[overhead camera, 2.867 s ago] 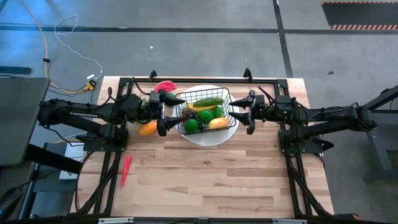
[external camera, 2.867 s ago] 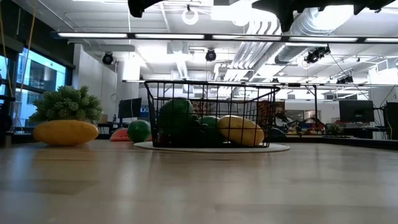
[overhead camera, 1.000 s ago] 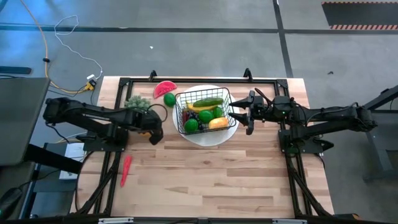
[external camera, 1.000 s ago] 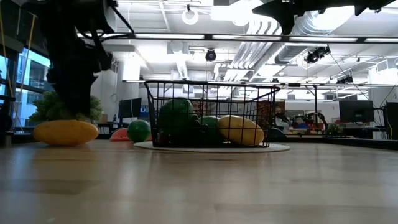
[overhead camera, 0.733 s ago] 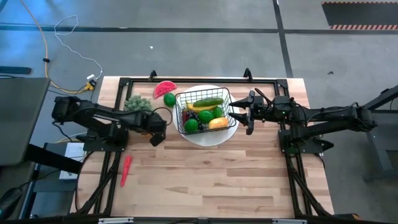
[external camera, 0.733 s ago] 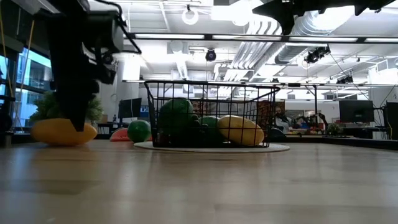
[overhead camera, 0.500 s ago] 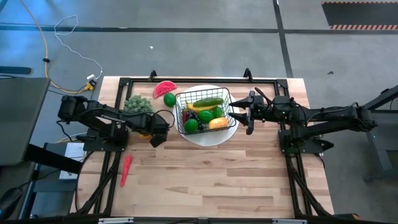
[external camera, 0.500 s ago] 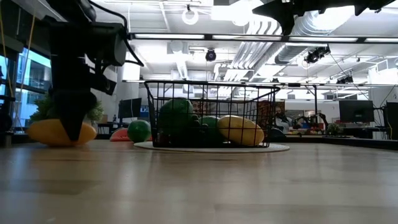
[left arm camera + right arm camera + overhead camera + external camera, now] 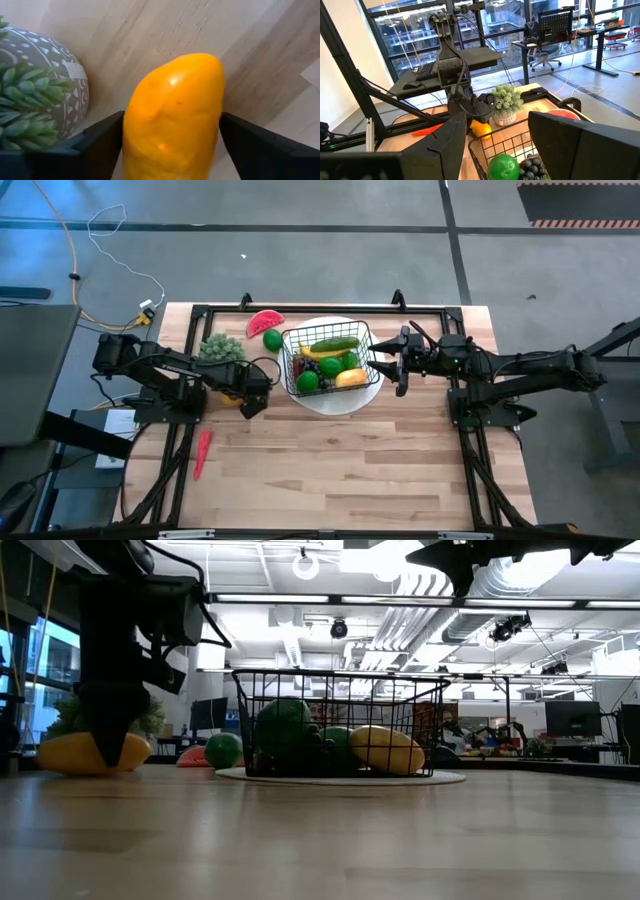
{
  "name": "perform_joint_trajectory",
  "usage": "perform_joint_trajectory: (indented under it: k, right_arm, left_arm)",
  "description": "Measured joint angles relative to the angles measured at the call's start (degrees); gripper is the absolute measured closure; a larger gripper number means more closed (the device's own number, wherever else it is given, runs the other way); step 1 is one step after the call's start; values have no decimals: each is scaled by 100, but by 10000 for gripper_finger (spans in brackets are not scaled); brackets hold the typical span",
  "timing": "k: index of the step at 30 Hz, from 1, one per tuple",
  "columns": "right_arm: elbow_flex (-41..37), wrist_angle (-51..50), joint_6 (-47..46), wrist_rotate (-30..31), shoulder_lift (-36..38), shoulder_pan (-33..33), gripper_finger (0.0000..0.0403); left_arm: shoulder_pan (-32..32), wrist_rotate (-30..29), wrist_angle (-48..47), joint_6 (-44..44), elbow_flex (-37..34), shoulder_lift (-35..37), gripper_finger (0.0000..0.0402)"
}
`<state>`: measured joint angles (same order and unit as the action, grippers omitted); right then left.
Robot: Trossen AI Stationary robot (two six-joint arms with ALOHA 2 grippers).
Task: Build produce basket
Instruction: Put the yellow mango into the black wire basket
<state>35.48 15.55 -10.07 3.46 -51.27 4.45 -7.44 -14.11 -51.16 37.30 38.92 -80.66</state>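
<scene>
An orange-yellow fruit (image 9: pixel 172 115) lies on its side on the table, left of the black wire basket (image 9: pixel 325 358). My left gripper (image 9: pixel 248 402) stands over the fruit, pointing steeply down and closing on it. The basket stands on a round white plate (image 9: pixel 340 404) and holds a cucumber, a banana, limes, grapes and a yellow fruit. A watermelon slice (image 9: pixel 265 321) and a lime (image 9: pixel 272 339) lie behind and to the left of the basket. A red pepper (image 9: pixel 202 452) lies near the left edge. My right gripper (image 9: pixel 390 365) hovers open, level, at the basket's right side. My left gripper has the orange-yellow fruit between its two fingers (image 9: pixel 100 142), one on each long side (image 9: pixel 132 125), about the fruit's middle. The fingers come from above, slanting steeply down, and lie across the fruit. The fruit (image 9: pixel 60 753) rests on the table.
A small potted green plant (image 9: pixel 222 348) in a patterned grey pot (image 9: pixel 55 75) stands right beside the fruit, on its far side. A black frame runs along the table's far and side edges. Bare wood lies toward the near edge.
My left gripper has gone down over the orange-yellow fruit, tipping more steeply downward, and now stands on it at table level. The fruit has shifted a little sideways on the table.
</scene>
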Motion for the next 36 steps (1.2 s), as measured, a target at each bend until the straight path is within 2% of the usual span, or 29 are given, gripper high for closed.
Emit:
perform_joint_trajectory:
  k: [7, 12, 16, 20, 23, 29, 32, 36]
  right_arm:
    - [0, -7, -17, 0, 0, 2, 206]
    - [0, -7, -23, 0, 0, 0, 206]
    - [0, -26, -44, 0, 0, 2, 206]
    - [0, -34, -44, 0, 0, 1, 206]
    - [0, -33, -42, 0, 0, 2, 206]
    - [0, -31, -42, 0, 1, 1, 206]
    - [0, -30, -44, 0, 0, 0, 206]
    - [2, -22, -46, 0, 2, 2, 206]
  left_arm:
    - [-2, 77, -11, -8, 44, 0, 152]
    - [13, 495, 16, -544, 420, 202, 158]
    - [174, 593, 172, -836, 794, 873, 157]
    - [435, 435, 1180, -904, 864, 1850, 157]
    - [672, -51, 2188, -1008, 868, 2526, 157]
    - [947, -923, 4343, -2161, 872, 3096, 157]
    - [864, -882, 5213, -2686, 872, 3014, 157]
    - [674, -189, 5896, -2802, 872, 2605, 157]
